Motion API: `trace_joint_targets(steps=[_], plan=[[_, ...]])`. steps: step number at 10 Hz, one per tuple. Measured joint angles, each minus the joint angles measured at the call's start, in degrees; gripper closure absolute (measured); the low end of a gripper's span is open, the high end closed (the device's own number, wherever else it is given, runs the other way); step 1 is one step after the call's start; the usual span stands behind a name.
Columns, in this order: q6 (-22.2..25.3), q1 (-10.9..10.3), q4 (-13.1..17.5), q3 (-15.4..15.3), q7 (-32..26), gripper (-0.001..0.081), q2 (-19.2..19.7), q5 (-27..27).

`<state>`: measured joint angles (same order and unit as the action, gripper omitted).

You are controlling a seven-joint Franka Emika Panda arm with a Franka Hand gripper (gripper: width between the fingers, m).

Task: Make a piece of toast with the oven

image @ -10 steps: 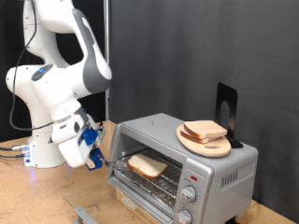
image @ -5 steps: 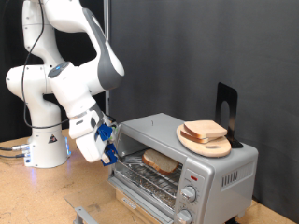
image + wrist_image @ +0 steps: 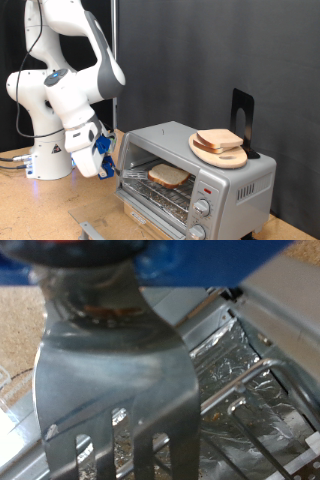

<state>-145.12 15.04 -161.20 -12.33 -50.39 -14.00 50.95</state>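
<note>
A fork [image 3: 115, 390] was held clenched in the pincer [image 3: 103, 160] at the oven [image 3: 195, 180] mouth, where the piece of toast [image 3: 169, 176] lay on the rack

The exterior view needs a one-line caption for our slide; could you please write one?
End effector at the open oven, a slice of toast on its rack, more slices on the wooden board on top.

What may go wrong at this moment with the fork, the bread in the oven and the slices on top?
1. The fork in the gripper hangs at the oven opening; its tines might catch the wire rack.
2. The piece of toast lies around the rack's middle and could slide further in if nudged.
3. Shaking the oven might shift the bread slices on the wooden board.
</note>
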Motion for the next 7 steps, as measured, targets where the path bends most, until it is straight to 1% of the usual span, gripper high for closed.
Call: trace_joint_targets(steps=[1, 3, 4, 5, 7], plan=[[1.62, 0.44, -0.05, 1.14, -0.71, 0.0413, -0.94, 0.34], [3.27, 0.67, -0.11, 4.08, -3.53, 0.0413, -3.39, 5.13], [3.51, 0.84, -0.12, 5.45, -4.11, 0.0413, -4.63, 6.53], [3.97, 1.42, -0.11, 6.48, -3.88, 0.0413, -5.63, 6.29], [6.36, 3.63, 0.03, 7.44, -1.97, 0.0413, -6.77, 2.96]])
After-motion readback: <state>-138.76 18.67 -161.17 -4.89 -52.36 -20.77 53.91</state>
